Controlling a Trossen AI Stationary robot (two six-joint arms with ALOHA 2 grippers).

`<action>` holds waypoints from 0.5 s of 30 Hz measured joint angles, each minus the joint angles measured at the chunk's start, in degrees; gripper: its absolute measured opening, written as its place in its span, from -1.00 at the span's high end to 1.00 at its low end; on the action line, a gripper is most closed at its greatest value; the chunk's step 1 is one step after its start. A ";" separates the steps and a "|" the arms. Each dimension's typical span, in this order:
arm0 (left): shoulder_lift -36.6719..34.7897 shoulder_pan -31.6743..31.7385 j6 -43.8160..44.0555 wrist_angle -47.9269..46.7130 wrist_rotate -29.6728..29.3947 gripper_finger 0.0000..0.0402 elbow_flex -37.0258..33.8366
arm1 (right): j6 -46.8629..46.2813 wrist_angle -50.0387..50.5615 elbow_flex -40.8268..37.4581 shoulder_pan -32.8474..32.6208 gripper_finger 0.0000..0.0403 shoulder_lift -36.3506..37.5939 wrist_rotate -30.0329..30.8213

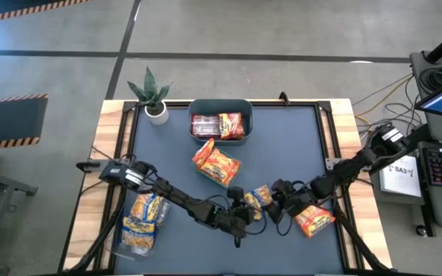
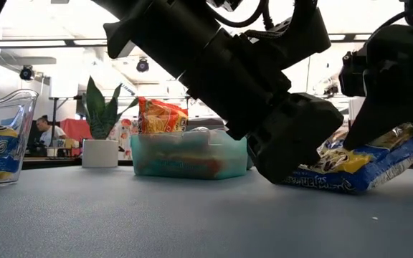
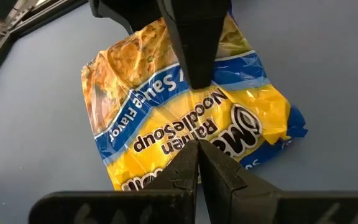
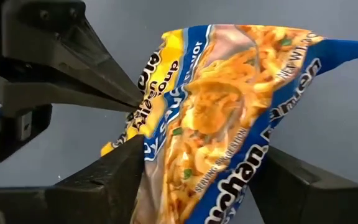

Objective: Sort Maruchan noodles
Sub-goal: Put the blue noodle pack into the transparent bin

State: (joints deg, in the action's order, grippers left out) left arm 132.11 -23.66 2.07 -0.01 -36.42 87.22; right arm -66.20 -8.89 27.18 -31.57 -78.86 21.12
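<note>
A yellow-and-blue Maruchan packet [image 1: 259, 198] sits near the table's near edge, between both grippers. In the low view the packet [image 2: 368, 163] is tilted, its left end low at the table and its right end raised. My left gripper [image 1: 244, 215] reaches it from the left and is shut in front of its printed face. My right gripper [image 1: 273, 202] comes from the right and has the packet's body between its fingers. Two orange packets [image 1: 217, 162] lie mid-table, and another orange packet [image 1: 313, 221] lies under the right arm. My left gripper is at the yellow packet's face, the empty fingertips [image 3: 197, 155] closed together against the crinkled plastic. It comes slanting down from the table's left. My right gripper holds the yellow packet's body [image 4: 204, 149] pinched between its two fingers [image 4: 120, 171], coming from the table's right. The packet stands tilted in the hold, its lower end [image 2: 314, 183] at the table top.
A grey-teal tub [image 1: 193, 109] at the far side holds dark red and orange packets. A clear bin [image 1: 144, 222] at the near left holds yellow packets. A potted plant [image 1: 156, 98] stands at the far left corner. Both arms cross the near half of the table.
</note>
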 joint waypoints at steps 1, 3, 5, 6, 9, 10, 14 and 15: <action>0.00 -0.24 -0.02 0.02 -0.59 1.00 0.00 | -0.02 -0.04 0.00 0.00 -0.19 0.14 0.14; -0.05 -0.68 -0.76 0.00 -2.07 1.00 -0.04 | 0.59 -0.35 0.00 0.02 -0.13 0.53 0.20; -0.37 -1.19 -1.64 -0.23 -3.07 1.00 -0.14 | 1.70 -0.68 0.09 0.00 -0.09 0.60 0.37; -0.59 -1.39 -1.86 -0.53 -3.20 1.00 -0.20 | 2.46 -0.69 0.21 0.02 -0.08 0.63 0.35; -1.59 -1.91 -2.12 -1.67 -3.15 1.00 -0.28 | 4.03 -0.63 0.49 -0.07 -0.08 0.63 -0.24; -2.19 -2.07 -2.12 -2.33 -3.17 1.00 -0.31 | 4.55 -0.81 0.61 -0.07 -0.08 0.63 -0.61; -4.69 -2.60 -2.15 -4.07 -3.65 1.00 -0.26 | 7.47 -1.98 1.03 -0.20 -0.07 0.65 -0.51; -5.33 -2.66 -2.22 -4.77 -3.65 1.00 -0.26 | 8.58 -2.54 1.29 -0.26 -0.07 0.64 -0.28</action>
State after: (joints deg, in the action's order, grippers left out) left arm 126.78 -26.31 -0.15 -4.78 -40.07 86.96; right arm -57.62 -11.43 28.47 -31.84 -78.22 20.85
